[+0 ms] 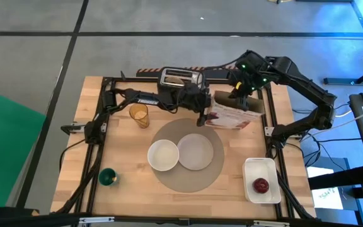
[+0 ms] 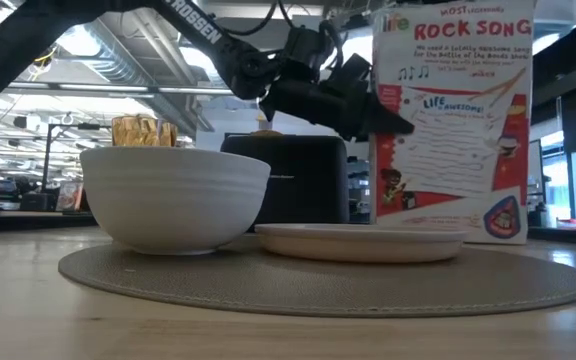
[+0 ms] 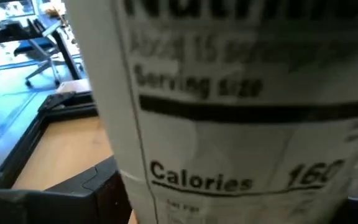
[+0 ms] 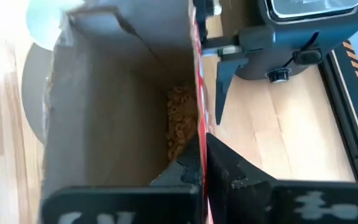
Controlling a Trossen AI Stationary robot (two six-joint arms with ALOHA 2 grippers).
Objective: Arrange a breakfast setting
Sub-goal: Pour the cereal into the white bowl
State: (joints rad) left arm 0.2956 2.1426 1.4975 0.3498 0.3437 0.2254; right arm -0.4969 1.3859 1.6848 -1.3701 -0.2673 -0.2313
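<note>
Upper right of the high view, the right gripper (image 1: 237, 96) pinches the cereal box (image 1: 233, 112) wall to steady it; the left gripper (image 1: 204, 117) closes on its side panel, apparently for pouring.

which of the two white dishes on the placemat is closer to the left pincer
The white plate: it lies just below the left pincer by the cereal box, while the white bowl sits further away on the grey placemat.

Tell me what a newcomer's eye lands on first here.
The tall cereal box, open-topped with cereal inside, stands at the back edge of the round grey placemat, gripped by the right end effector while the left end effector sits against its side. On the mat, white bowl and white plate touch.
</note>
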